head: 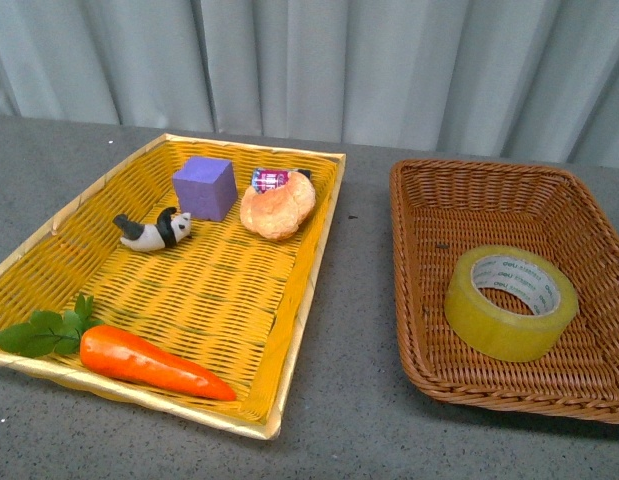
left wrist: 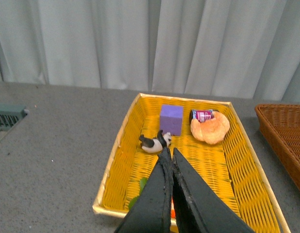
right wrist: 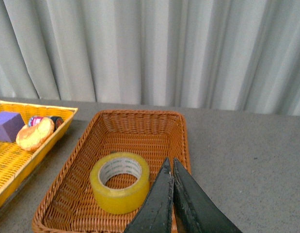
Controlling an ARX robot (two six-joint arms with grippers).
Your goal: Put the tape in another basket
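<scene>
I see a grey speckled table [head: 354,300] carrying two things directly: a flat yellow tray [head: 307,300] toward its left side and the brown wicker basket [head: 414,330] toward its right edge, apart.

From the front camera I saw neither of my arms. In the left wrist view my left gripper [left wrist: 169,154] had its dark fingers pressed together with only a thin seam between them, holding nothing. My right gripper [right wrist: 170,164] looked the same in its wrist view: fingers closed tip to tip, empty, raised clear of the surface below.
</scene>
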